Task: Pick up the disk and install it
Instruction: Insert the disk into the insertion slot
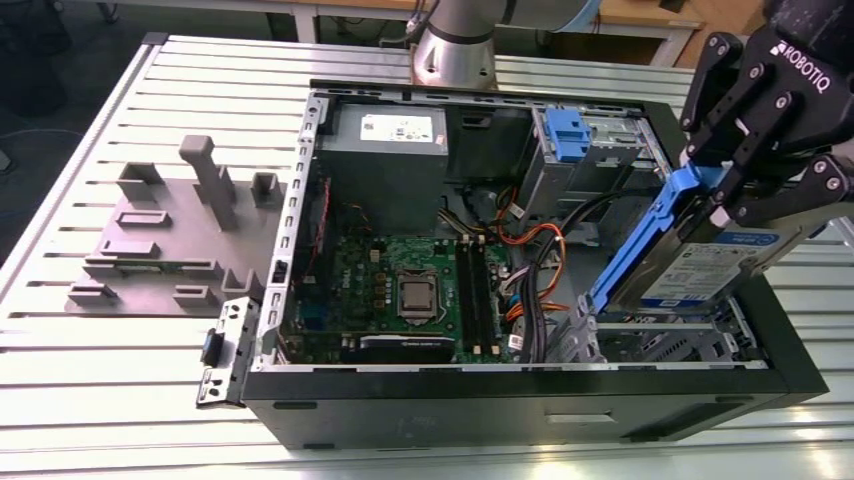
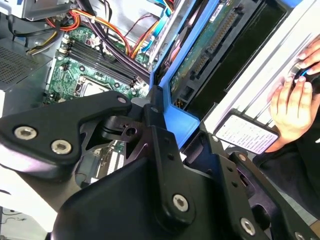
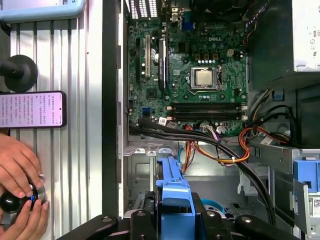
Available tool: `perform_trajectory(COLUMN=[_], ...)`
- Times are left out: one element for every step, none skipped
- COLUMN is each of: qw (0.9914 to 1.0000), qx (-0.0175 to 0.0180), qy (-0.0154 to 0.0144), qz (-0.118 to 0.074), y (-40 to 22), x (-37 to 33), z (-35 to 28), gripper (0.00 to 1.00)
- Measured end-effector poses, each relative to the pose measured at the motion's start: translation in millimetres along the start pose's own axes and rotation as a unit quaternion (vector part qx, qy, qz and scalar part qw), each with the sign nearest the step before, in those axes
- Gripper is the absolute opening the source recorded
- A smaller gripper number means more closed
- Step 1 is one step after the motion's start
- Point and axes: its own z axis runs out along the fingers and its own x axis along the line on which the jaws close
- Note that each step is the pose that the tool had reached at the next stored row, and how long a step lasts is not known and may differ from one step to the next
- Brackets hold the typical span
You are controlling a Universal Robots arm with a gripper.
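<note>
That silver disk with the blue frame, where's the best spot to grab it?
By the upper end of its blue bracket, coming from above, as the gripper does now. The disk is a thin slab standing tilted over the case, so this leaves its lower end free.

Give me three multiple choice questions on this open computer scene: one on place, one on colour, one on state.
1. Where is the flat silver hard drive in its blue plastic bracket?
A. flat on the slatted table
B. tilted over the open black computer case
C. on the grey fixture
2. What colour is the case's main circuit board?
A. green
B. red
C. white
3. The black gripper is:
A. open and empty
B. shut on the hard drive
C. shut on a cable
Answers: B, it hangs over the case; A, the board shows green; B, it clamps the bracket.
</note>
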Motion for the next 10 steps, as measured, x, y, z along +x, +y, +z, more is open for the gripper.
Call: perform_trajectory(qw=[1.0, 1.0, 1.0, 1.0, 1.0, 1.0, 1.0, 1.0, 1.0, 1.0], qx=[0.0, 0.0, 0.0, 0.0, 0.0, 0.0, 0.0, 0.0, 0.0, 0.0001], qy=[0.0, 0.0, 0.0, -0.0001, 0.0, 0.0, 0.0, 0.0, 0.0001, 0.0], qz=[0.0, 0.0, 0.0, 0.0, 0.0, 0.0, 0.0, 0.0, 0.0, 0.0], y=[0.0, 0.0, 0.0, -0.1, -0.1, -0.1, -0.1, -0.2, -0.2, -0.2], x=[0.2, 0.4, 0.5, 0.6, 0.7, 0.8, 0.9, 1.0, 1.1, 1.1], z=[0.4, 0.8, 1.2, 1.7, 2.2, 2.7, 3.3, 3.9, 4.5, 5.2], gripper=[0.36, 0.36, 0.36, 0.36, 0.36, 0.36, 0.36, 0.36, 0.36, 0.36])
